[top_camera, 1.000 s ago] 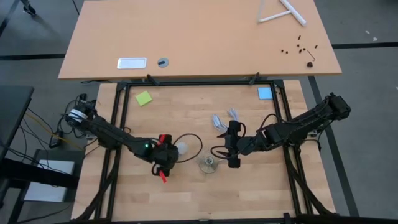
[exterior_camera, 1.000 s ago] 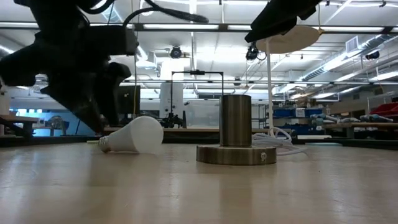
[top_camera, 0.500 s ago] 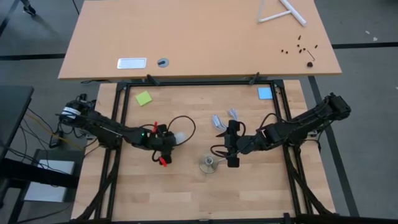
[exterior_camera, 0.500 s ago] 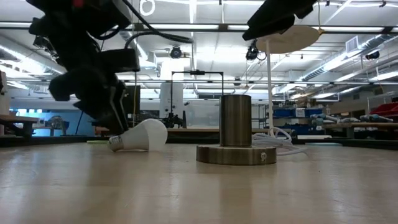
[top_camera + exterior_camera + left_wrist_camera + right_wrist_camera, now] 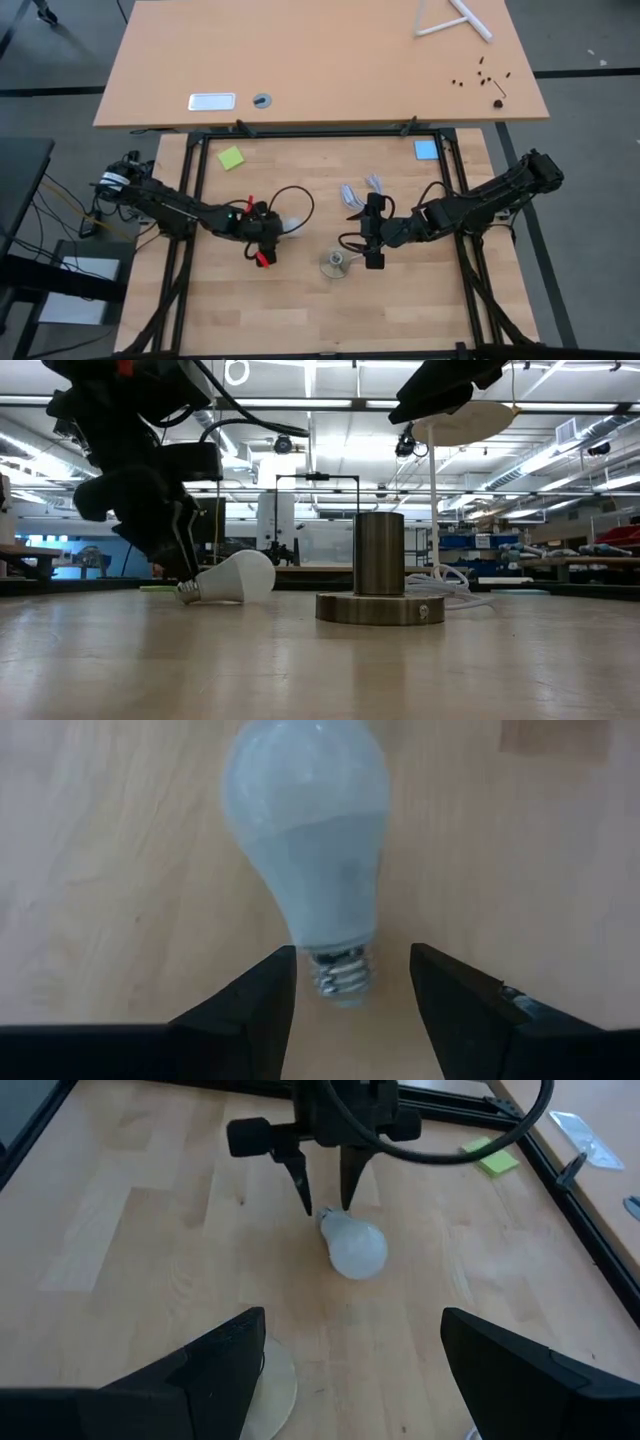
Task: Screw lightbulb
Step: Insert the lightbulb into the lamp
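Observation:
The white frosted lightbulb lies on its side on the wooden table, left of the socket. My left gripper is open and slants down over it. Its two fingers stand on either side of the metal screw end, with a gap on each side. The round metal socket stands upright on its flat base, near the table's middle. My right gripper hangs open above the table just right of the socket, with nothing between its fingers.
A white cord lies behind the socket. A green note and a blue note lie near the far corners. A black frame edges the table, with a larger tabletop beyond it. Bare wood runs along the near edge.
My left gripper has moved toward the table's far edge and a little down, rolling its wrist, and now straddles the bulb's screw end. The bulb has shifted slightly toward the far edge and still lies on its side.

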Available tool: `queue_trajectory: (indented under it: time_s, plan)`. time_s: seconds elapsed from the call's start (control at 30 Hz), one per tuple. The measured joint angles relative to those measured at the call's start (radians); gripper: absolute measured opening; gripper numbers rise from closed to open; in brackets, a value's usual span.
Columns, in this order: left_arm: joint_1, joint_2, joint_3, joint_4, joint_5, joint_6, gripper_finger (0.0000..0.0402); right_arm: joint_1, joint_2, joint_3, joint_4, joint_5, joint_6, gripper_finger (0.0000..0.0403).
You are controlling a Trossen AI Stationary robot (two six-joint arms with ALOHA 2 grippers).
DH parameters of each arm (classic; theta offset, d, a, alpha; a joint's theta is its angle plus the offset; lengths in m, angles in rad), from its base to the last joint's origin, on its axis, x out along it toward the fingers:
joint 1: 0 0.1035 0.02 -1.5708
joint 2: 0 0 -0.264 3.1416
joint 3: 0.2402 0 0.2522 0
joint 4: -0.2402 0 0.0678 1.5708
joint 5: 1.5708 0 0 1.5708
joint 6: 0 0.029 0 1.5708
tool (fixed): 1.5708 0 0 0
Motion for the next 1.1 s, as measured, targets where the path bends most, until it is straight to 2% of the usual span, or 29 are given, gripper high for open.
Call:
queue_trajectory:
  time_s: [0.13, 0.27, 0.57, 0.8, 1.1]
  plan:
    - [0.014, 0.003, 0.001, 0.029, 0.047, -0.041, 0.0205, 0.0, 0.0, 0.0, -0.009, 0.0, 0.0, 0.031]
    - [0.016, 0.016, -0.001, 0.073, 0.049, -0.084, 0.0205, 0.0, 0.0, 0.0, -0.002, 0.0, -0.01, 0.031]
    - [0.023, 0.145, 0.0, 0.155, 0.027, -0.057, 0.0204, 0.0, 0.0, 0.0, 0.012, 0.0, -0.012, 0.031]
    - [0.022, 0.163, 0.006, 0.2, -0.002, -0.027, 0.02, 0.0, 0.0, 0.0, 0.013, 0.0, -0.012, 0.031]
    - [0.022, 0.133, 0.063, 0.193, -0.025, 0.05, 0.0135, 0.002, 0.0, 0.0, 0.013, 0.0, -0.015, 0.031]
